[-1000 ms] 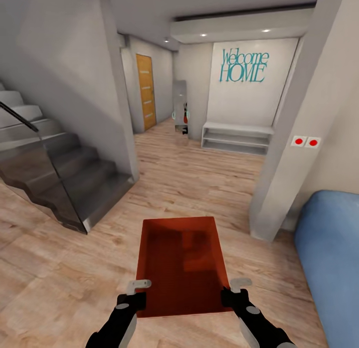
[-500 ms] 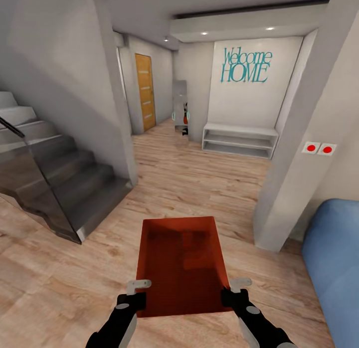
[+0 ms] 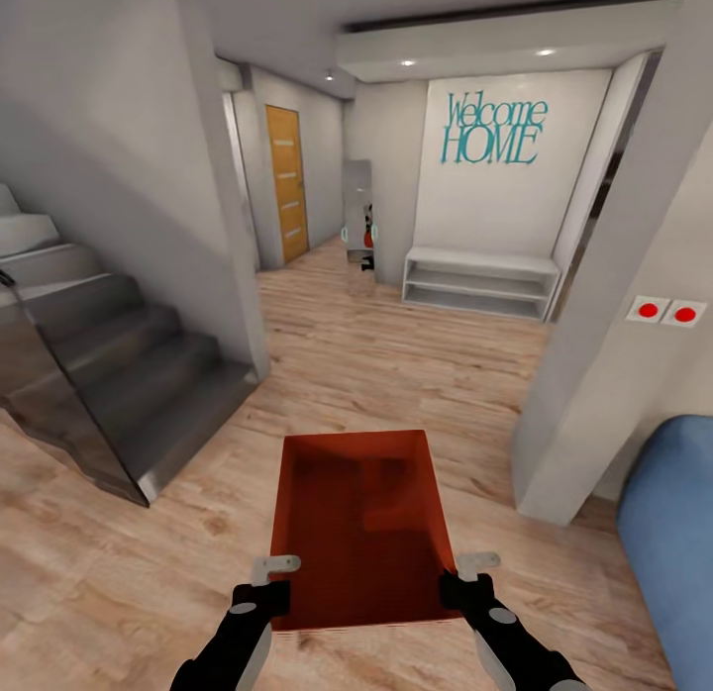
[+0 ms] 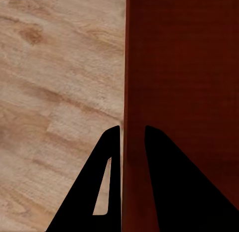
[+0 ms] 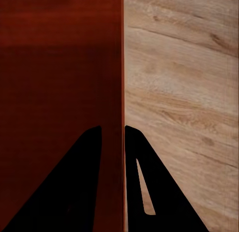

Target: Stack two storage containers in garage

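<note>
I see light wood-plank floor (image 3: 416, 364) running ahead into a hallway, with grey stairs (image 3: 109, 374) off to the left and a grey pillar (image 3: 604, 305) to the right carrying two red buttons (image 3: 665, 312). On the far wall (image 3: 515, 196) teal lettering reads "Welcome HOME" (image 3: 493, 129), above a low white shelf (image 3: 481, 283). An orange door (image 3: 287, 181) stands at the far left of the hallway. A blue seat (image 3: 673, 533) shows at the right edge of the head view.

The bin (image 3: 358, 521) is held in front of me above the planks, open side up, long axis pointing away. I cannot tell from these views whether a second bin is nested inside it.

My left gripper (image 3: 265, 582) is clamped on the bin's left wall near the near corner; in the wrist view its fingers (image 4: 112, 157) straddle the wall of the bin (image 4: 184, 92), one inside and one outside. My right gripper (image 3: 465, 578) grips the right wall the same way, fingers (image 5: 134, 157) either side of the bin wall (image 5: 59, 92).
</note>
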Controlling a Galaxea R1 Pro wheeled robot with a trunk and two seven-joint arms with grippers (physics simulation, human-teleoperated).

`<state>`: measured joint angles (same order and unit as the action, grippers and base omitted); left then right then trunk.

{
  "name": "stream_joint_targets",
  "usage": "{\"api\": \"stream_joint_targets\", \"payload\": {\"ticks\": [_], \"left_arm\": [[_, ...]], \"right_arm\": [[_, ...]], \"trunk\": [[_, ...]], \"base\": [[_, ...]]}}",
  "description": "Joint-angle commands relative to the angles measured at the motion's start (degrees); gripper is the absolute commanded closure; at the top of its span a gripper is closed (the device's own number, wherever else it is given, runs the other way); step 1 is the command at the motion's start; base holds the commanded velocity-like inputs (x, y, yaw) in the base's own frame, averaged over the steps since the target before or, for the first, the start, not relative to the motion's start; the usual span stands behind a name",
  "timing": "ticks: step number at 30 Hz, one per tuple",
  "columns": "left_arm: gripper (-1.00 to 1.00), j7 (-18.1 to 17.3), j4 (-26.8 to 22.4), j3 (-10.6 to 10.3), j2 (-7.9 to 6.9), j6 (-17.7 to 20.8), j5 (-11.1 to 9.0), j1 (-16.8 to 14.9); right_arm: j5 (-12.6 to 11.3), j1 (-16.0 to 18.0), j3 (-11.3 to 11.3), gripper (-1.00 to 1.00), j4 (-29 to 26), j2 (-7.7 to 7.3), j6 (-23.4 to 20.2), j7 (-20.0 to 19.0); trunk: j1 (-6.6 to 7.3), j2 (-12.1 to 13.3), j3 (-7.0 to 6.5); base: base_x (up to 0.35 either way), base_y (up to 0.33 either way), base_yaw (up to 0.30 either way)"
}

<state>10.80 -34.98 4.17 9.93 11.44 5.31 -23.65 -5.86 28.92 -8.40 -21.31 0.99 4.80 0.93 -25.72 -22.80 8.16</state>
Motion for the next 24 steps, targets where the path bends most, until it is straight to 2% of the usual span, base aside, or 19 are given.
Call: {"api": "stream_joint_targets", "payload": {"ticks": [1, 24], "left_arm": [[1.0, 0.19, -0.18, 0.05, 0.07, 0.42, 1.19, -0.05], [1.0, 0.18, -0.18, 0.05, 0.07, 0.42, 1.18, 0.0]], "right_arm": [[-0.73, 0.08, -0.74, 1.0, 0.12, -0.37, 0.22, 0.04], [-0.73, 0.08, -0.74, 1.0, 0.12, -0.37, 0.21, 0.04]], "trunk": [[-0.07, -0.12, 0.11], [-0.07, -0.12, 0.11]], "base": [[0.33, 0.0, 0.0], [0.33, 0.0, 0.0]]}}
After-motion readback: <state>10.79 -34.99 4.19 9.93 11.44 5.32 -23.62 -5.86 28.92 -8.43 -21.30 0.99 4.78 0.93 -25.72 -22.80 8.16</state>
